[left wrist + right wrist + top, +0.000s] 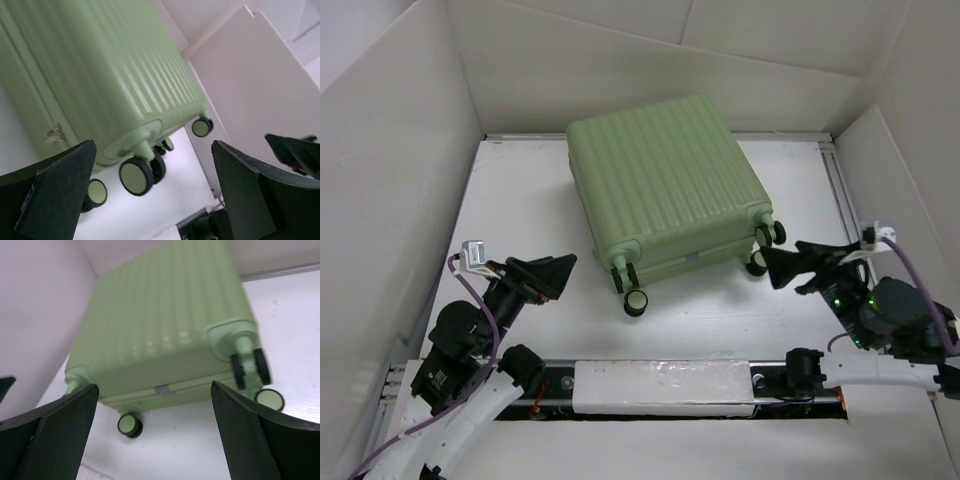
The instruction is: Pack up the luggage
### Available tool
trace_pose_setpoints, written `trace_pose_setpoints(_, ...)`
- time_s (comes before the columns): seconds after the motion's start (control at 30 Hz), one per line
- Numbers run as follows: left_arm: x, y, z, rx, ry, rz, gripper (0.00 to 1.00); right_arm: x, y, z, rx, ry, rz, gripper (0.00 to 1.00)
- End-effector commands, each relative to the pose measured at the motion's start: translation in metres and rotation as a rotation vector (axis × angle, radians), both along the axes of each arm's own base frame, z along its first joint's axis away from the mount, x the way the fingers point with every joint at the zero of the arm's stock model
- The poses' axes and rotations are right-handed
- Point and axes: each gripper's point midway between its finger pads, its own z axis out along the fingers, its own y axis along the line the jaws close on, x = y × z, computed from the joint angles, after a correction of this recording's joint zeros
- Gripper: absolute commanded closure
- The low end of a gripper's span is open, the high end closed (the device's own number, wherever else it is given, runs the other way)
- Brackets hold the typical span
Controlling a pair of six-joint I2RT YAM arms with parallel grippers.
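Left gripper [562, 275] and right gripper [772, 268] stand spread and empty. We find the luggage [665, 185] closed, lying flat at frame centre. We judge it rigid, slick, bulky; grasp along its seam edge.

Left arm [470, 345]: black joint housings, white lower link, mauve cable [485, 308] running to small white wrist box [475, 252]. Right arm [895, 310] had same black-and-white build, green lights [836, 298] lit (tiny, count unclear). Both pairs of fingers [55, 192] were matte black, wedge-shaped, flat-faced.
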Motion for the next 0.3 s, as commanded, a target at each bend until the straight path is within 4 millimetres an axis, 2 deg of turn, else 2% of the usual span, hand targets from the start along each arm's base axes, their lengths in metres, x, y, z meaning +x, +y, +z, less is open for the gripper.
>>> trace_pose_setpoints(0.0, 0.010, 0.019, -0.001, 0.034, -0.001, 0.116, 0.01, 0.009, -0.046, -0.001, 0.093, -0.022, -0.160, 0.00)
trace_pose_setpoints(0.07, 0.013, 0.024, 0.005, 0.043, 0.012, 0.147, 0.01, 0.011, -0.067, 0.001, 0.137, -0.036, -0.213, 0.00)
trace_pose_setpoints(0.1, 0.014, 0.025, 0.010, 0.041, 0.011, 0.159, 0.01, 0.011, -0.073, 0.000, 0.103, -0.048, -0.224, 0.00)
trace_pose_setpoints(0.13, 0.015, 0.027, 0.018, 0.029, -0.001, 0.170, 0.01, 0.011, -0.078, 0.000, 0.094, -0.053, -0.233, 0.00)
trace_pose_setpoints(0.17, 0.014, 0.029, 0.033, 0.032, -0.035, 0.173, 0.01, 0.011, -0.089, 0.010, 0.124, -0.051, -0.252, 0.00)
trace_pose_setpoints(0.23, 0.020, 0.025, 0.041, 0.038, -0.029, 0.172, 0.01, 0.010, -0.100, 0.013, 0.132, -0.041, -0.262, 0.00)
trace_pose_setpoints(0.27, 0.019, 0.025, 0.053, 0.028, -0.040, 0.173, 0.01, 0.009, -0.102, 0.017, 0.143, -0.042, -0.253, 0.00)
